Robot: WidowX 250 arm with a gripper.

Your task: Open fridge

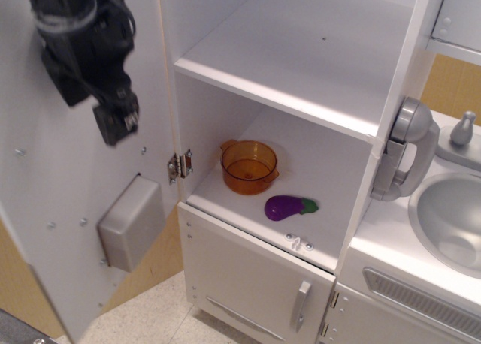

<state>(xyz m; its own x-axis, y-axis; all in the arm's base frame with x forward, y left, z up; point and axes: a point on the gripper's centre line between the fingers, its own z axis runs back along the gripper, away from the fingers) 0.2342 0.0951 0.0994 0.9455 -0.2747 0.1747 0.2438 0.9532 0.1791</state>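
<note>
The white toy fridge stands open, its white shelves showing. Its large door is swung wide to the left, inner face toward me, with a grey box bulging on it. My black gripper hangs at the upper left in front of the door's inner face, blurred; its fingers look close together and hold nothing I can make out. An orange pot and a purple eggplant lie on the lower shelf.
A small lower door with a short grey handle is shut below. A grey toy phone hangs on the fridge's right post. A white sink counter with a grey basin and a tap lies to the right.
</note>
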